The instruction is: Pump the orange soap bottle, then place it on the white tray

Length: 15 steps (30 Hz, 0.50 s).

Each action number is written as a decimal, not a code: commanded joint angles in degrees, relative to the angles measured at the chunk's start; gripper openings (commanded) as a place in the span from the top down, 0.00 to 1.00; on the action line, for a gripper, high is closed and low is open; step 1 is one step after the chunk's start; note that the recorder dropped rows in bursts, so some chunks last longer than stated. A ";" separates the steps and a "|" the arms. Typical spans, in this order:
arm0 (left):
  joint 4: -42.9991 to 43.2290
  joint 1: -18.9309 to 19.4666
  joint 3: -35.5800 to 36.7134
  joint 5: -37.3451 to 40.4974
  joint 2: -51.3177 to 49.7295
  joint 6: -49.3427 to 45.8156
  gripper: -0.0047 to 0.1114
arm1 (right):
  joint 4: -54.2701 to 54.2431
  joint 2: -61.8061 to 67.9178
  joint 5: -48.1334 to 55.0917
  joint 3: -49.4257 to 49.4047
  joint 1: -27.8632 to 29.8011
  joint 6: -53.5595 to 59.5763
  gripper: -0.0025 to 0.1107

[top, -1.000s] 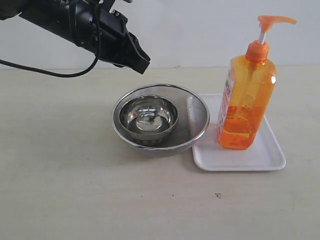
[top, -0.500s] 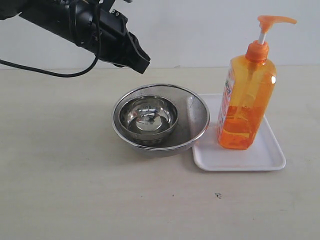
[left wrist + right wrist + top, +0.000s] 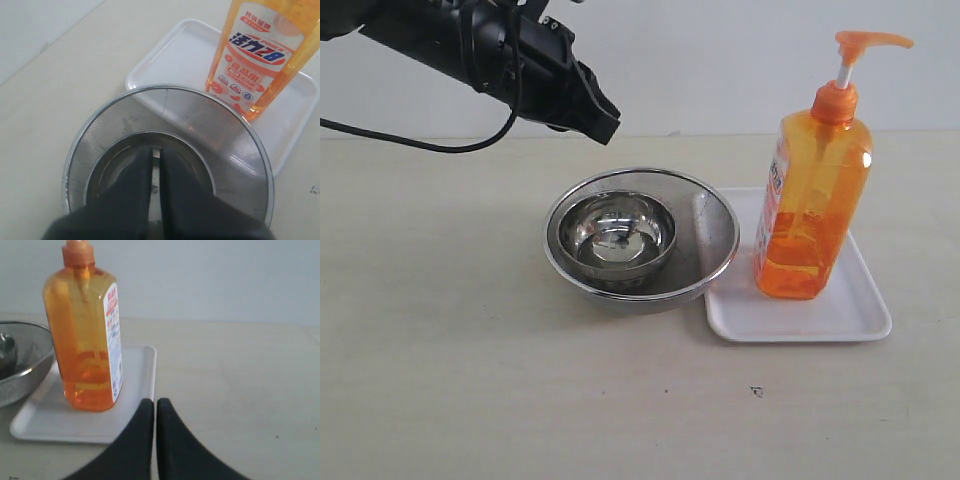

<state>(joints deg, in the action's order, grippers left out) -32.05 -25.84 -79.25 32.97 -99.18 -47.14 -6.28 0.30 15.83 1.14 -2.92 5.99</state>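
Observation:
The orange soap bottle (image 3: 812,200) stands upright on the white tray (image 3: 850,315), its pump head raised; both also show in the left wrist view as bottle (image 3: 262,55) and tray (image 3: 170,55), and in the right wrist view as bottle (image 3: 87,335) and tray (image 3: 135,390). My left gripper (image 3: 605,120) hangs shut and empty above and behind the steel bowls, well left of the bottle; in its own view the gripper (image 3: 156,152) shows only a thin slit. My right gripper (image 3: 155,404) is shut on nothing, apart from the bottle, beyond the tray's edge. It is out of the exterior view.
A round steel mesh strainer (image 3: 640,240) with a smaller steel bowl (image 3: 617,232) inside sits left of the tray, its rim touching or overlapping the tray's left edge. A black cable (image 3: 410,140) trails from the left arm. Bare beige tabletop lies in front.

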 commanded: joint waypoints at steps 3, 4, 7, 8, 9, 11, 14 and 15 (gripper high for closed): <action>-0.01 -0.01 0.21 -0.70 0.70 0.50 0.92 | 0.70 -0.30 3.14 -1.14 0.14 -3.96 0.98; -0.01 -0.01 0.21 -0.70 0.70 0.50 0.92 | 0.82 -0.30 3.15 -1.14 0.14 -3.96 0.98; -0.01 -0.01 0.21 -0.70 0.70 0.50 0.92 | 0.95 -0.30 3.15 -1.14 0.14 -3.96 0.98; -0.01 -0.01 0.21 -0.70 0.70 0.50 0.92 | 0.78 -0.30 3.15 -1.14 0.14 -4.20 0.98; -0.01 -0.01 0.21 -0.70 0.70 0.50 0.92 | 0.80 -0.30 3.15 -1.14 0.14 -4.71 0.98; -0.01 -0.01 0.21 -0.70 0.70 0.50 0.92 | 0.80 -0.30 3.15 -1.14 0.14 -4.82 0.98; -0.01 -0.01 0.21 -0.70 0.70 0.50 0.92 | 0.80 -0.30 3.15 -1.14 0.14 -4.72 0.98; -0.01 -0.01 0.21 -0.70 0.70 0.50 0.92 | 0.80 -0.30 3.15 -1.14 0.14 -4.72 0.98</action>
<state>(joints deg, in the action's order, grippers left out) -32.05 -25.84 -79.25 32.70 -99.18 -47.14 -5.96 0.30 19.15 0.24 -2.92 1.38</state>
